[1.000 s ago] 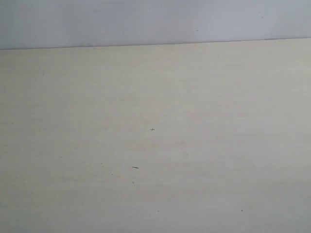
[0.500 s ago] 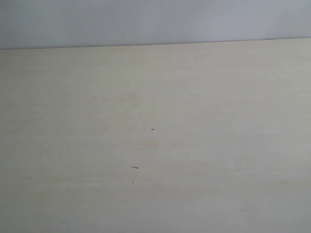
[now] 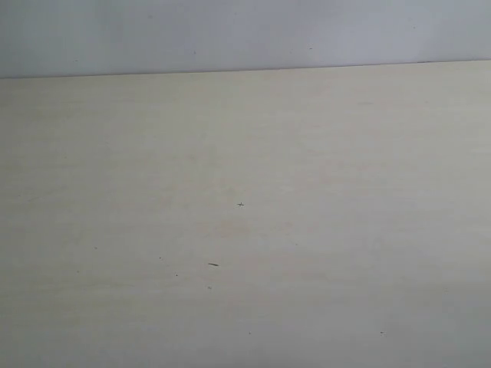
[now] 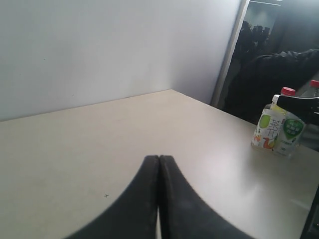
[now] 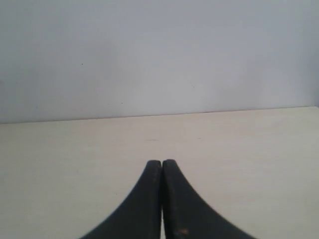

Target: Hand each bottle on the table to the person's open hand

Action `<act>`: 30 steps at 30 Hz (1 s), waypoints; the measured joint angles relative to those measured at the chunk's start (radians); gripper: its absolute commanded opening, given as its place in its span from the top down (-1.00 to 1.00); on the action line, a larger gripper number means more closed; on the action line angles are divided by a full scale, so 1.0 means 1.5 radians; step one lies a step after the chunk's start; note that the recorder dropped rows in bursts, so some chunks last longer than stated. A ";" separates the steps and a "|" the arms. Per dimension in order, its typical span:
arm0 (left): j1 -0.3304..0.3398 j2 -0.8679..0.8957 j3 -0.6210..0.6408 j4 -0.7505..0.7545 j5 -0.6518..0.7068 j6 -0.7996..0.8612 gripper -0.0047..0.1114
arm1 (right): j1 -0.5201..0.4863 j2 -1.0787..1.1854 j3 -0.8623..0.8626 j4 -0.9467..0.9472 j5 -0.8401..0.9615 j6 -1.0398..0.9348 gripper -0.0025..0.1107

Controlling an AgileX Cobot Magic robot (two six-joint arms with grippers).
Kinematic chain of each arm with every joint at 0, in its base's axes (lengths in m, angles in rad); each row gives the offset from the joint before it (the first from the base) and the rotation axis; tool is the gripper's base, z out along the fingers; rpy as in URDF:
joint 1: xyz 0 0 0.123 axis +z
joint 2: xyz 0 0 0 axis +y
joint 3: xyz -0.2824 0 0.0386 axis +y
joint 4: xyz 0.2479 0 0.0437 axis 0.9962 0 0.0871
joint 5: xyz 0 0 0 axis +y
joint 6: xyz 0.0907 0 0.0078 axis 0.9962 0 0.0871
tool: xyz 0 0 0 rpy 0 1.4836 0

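Note:
The exterior view holds only the pale beige table (image 3: 307,153); no bottle, gripper or hand appears there. In the left wrist view a cluster of bottles stands near the table's far corner. In front is a green-labelled bottle (image 4: 290,133), with a yellowish tea bottle (image 4: 266,128) beside it. Behind them are two red caps (image 4: 288,91). My left gripper (image 4: 159,158) is shut with nothing in it, high over the table (image 4: 89,144) and well apart from the bottles. My right gripper (image 5: 162,162) is also shut and holds nothing, above bare table (image 5: 70,154).
A pale wall (image 3: 230,34) runs behind the table's far edge. In the left wrist view a dark bulky shape (image 4: 269,74) and a doorway frame (image 4: 229,55) lie beyond the table's corner. No open hand shows in any view.

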 measured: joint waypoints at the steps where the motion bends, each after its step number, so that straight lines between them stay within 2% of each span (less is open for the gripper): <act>1: 0.000 0.000 0.000 0.000 0.000 0.000 0.92 | -0.002 0.000 0.009 -0.008 -0.006 0.013 0.96; 30: 0.000 0.000 0.000 0.000 0.000 0.000 0.92 | -0.004 0.000 0.037 -0.032 -0.002 0.020 0.96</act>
